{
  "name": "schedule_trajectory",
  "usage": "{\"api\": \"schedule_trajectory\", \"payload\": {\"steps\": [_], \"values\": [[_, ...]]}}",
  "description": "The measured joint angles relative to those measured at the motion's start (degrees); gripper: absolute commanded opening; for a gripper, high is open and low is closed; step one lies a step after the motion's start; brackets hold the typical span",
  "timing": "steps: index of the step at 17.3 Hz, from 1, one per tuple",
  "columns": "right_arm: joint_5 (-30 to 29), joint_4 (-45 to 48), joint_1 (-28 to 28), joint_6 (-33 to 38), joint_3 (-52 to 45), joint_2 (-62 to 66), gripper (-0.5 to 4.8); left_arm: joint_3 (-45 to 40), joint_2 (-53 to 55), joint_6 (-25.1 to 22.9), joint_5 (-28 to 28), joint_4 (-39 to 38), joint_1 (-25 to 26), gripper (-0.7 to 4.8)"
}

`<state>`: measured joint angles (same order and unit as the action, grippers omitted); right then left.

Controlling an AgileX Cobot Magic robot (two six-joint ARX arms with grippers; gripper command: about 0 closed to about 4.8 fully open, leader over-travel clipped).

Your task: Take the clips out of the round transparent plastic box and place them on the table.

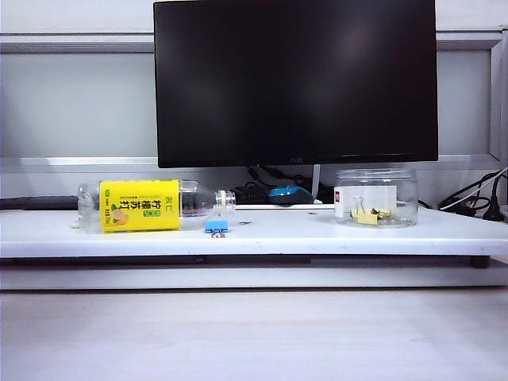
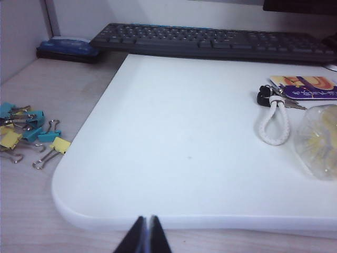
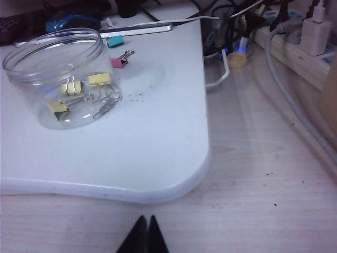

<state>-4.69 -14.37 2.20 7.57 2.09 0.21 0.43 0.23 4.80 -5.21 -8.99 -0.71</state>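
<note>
The table [image 1: 262, 232] is white. The round box [image 3: 58, 74] is clear, its clips [image 3: 79, 92] yellow with silver wire handles. The bottle [image 1: 151, 206] is clear, its label yellow (green mark). A lone clip [image 1: 216, 226] is bright blue. The monitor [image 1: 295, 79] is black.

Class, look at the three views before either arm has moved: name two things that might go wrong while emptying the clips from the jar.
1. The round transparent plastic box is light and open-topped; reaching in for the clips may tip or slide it across the table.
2. The clips lie tangled by their wire handles, so several may lift together and drop.
Both the left gripper and right gripper sit shut, short of the table edge.
</note>
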Motion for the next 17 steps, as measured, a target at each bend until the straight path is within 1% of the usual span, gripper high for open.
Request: {"api": "schedule_trajectory", "payload": {"steps": [7,8,10,11,12,13,14,15,16,17], "values": [[-0.1,-0.2,0.0,0.1,0.0,0.0,-0.01,0.0,0.0,0.0,0.0,0.0,0.0,0.22],[-0.9,-0.2,0.0,1.7,0.0,0.0,-0.01,0.0,0.0,0.0,0.0,0.0,0.0,0.22],[-4.9,0.0,0.0,15.8,0.0,0.0,-0.01,0.0,0.0,0.0,0.0,0.0,0.0,0.22],[-8.2,1.0,0.0,23.0,-0.1,0.0,0.19,0.0,0.0,0.0,0.0,0.0,0.0,0.22],[-13.3,3.8,0.0,26.7,-0.2,0.0,0.24,0.0,0.0,0.0,0.0,0.0,0.0,0.22],[-18.6,7.6,0.0,27.6,0.0,0.0,0.24,0.0,0.0,0.0,0.2,0.0,0.0,0.22],[-21.5,8.4,0.2,27.5,2.3,0.0,0.24,0.0,0.0,0.5,0.3,0.1,0.0,0.22],[-20.8,7.6,0.3,24.9,6.5,0.0,0.24,0.0,0.0,4.0,1.8,0.1,0.1,0.22],[-17.8,4.5,0.3,21.8,10.6,0.0,0.26,0.0,0.0,8.5,4.2,0.0,0.1,0.22],[-12.2,0.3,0.3,18.8,15.8,0.3,0.27,0.0,0.0,13.9,7.4,0.1,0.1,0.22]]}}
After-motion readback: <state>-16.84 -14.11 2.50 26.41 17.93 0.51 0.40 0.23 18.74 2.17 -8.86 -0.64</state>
